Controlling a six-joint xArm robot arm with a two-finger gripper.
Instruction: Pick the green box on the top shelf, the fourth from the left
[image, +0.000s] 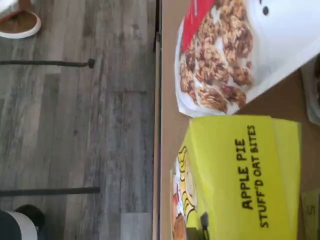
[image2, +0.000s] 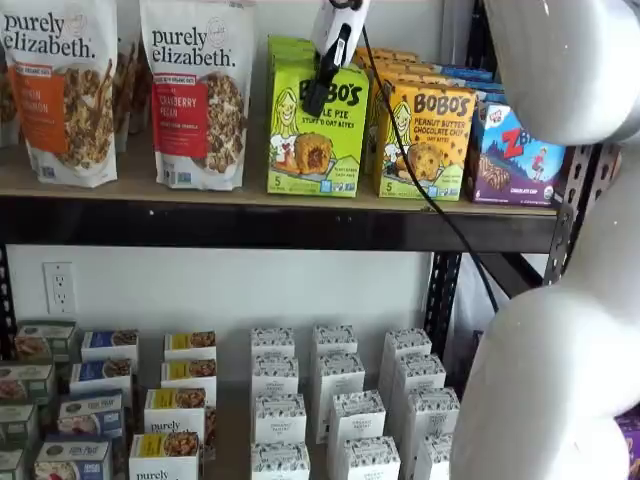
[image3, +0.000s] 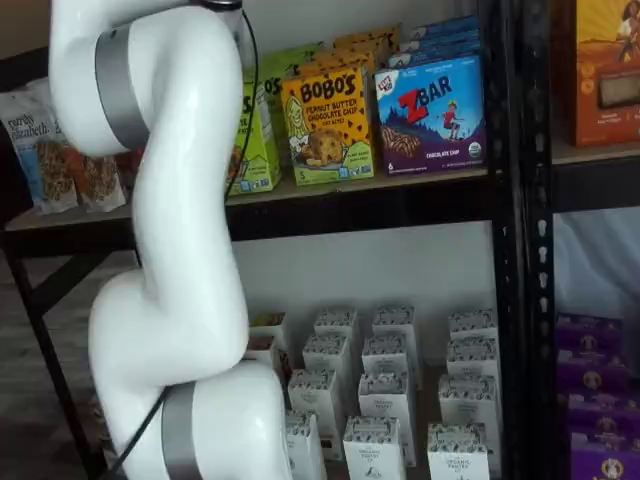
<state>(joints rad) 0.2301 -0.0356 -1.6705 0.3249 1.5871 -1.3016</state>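
The green box (image2: 315, 130) stands upright on the top shelf (image2: 130, 188), between a Cranberry Pecan granola bag (image2: 197, 95) and a yellow-orange Bobo's peanut butter box (image2: 428, 140). More green boxes stand behind it. My gripper (image2: 318, 95) hangs from above just in front of the green box's upper face. Its black fingers show as one dark bar, so no gap is visible. The wrist view shows the green box (image: 240, 175) from above, marked "Apple Pie Stuff'd Oat Bites". In a shelf view the arm (image3: 170, 200) hides most of the green box (image3: 262, 140) and the whole gripper.
A Zbar box (image2: 515, 155) stands at the right end of the top shelf. Another granola bag (image2: 62, 90) stands at its left end. The shelf's black front beam (image2: 280, 228) runs below. Several small white boxes (image2: 340, 400) fill the lower surface. A black cable (image2: 430, 200) trails from the gripper.
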